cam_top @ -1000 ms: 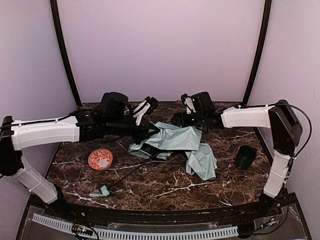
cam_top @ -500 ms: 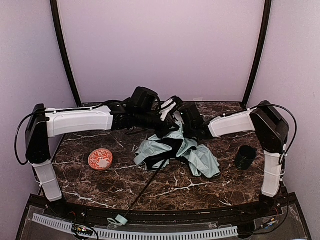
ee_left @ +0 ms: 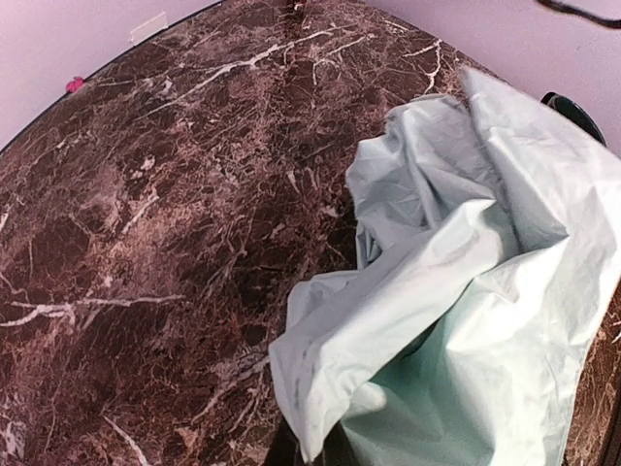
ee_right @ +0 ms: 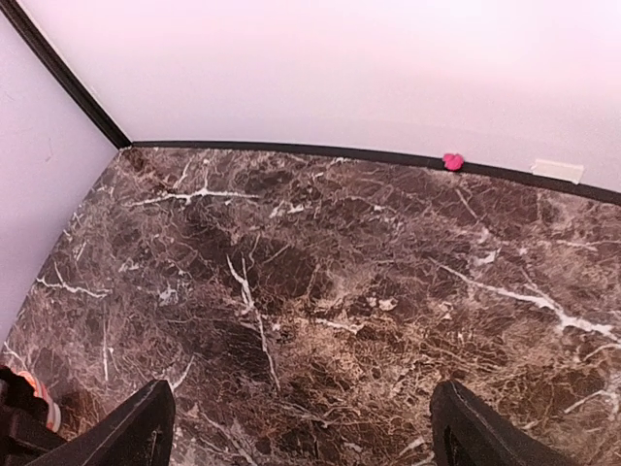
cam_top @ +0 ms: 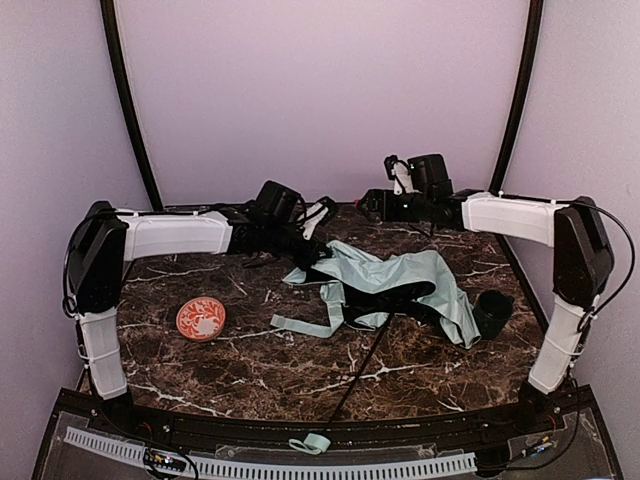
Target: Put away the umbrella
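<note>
From above and behind, the top view overlooks the whole marble table (cam_top: 250, 370); both wrist views face it closely.

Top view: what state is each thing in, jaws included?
Umbrella: not put away, fabric crumpled on the table, shaft extended.
Cup: upright, beside the fabric.
Dish: flat, empty.
Left jaws: shut on the umbrella's fabric.
Right jaws: open, empty.

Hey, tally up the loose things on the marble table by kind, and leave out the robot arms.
Umbrella: 1
Orange patterned dish: 1
Dark cup: 1
Small pink bit at the back edge: 1
Total: 4
</note>
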{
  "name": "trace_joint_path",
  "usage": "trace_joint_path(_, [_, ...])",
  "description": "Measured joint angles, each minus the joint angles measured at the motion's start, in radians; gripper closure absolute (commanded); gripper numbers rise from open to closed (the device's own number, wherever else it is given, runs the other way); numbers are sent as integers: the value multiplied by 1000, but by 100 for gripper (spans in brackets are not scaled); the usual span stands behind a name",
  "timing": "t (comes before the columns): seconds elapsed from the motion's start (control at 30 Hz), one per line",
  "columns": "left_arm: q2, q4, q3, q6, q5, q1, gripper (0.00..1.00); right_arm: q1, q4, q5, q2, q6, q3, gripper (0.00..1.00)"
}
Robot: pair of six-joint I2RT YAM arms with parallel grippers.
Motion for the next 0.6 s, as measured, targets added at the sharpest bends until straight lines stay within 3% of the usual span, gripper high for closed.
trace_joint_path(0.27, [-10, 31, -34, -53, -21, 6, 100, -8, -160, 57, -133, -2, -13, 15])
trace_joint_path(0.4, [-53, 70, -129, -163, -44, 34, 100, 23, -256, 179, -235, 6, -57, 20])
trace_joint_path(0.6, [-177, 190, -367, -338, -117, 97, 100, 249, -327, 402, -369, 69, -125, 23])
